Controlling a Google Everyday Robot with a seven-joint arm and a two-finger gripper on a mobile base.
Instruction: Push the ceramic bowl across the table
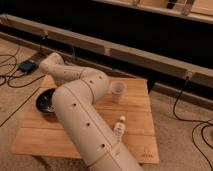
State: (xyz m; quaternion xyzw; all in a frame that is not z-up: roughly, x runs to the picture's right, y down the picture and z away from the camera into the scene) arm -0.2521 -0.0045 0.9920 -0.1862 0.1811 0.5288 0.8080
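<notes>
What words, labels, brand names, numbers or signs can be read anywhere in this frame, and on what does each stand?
No text is legible.
Small dark mark at the table's corner, lower right in the view: too blurred to read.
Small white bottle: any label is too small to tell.
Ceramic bowl, cup, robot arm: no lettering shows.
End effector: hidden behind the arm, nothing to read.
</notes>
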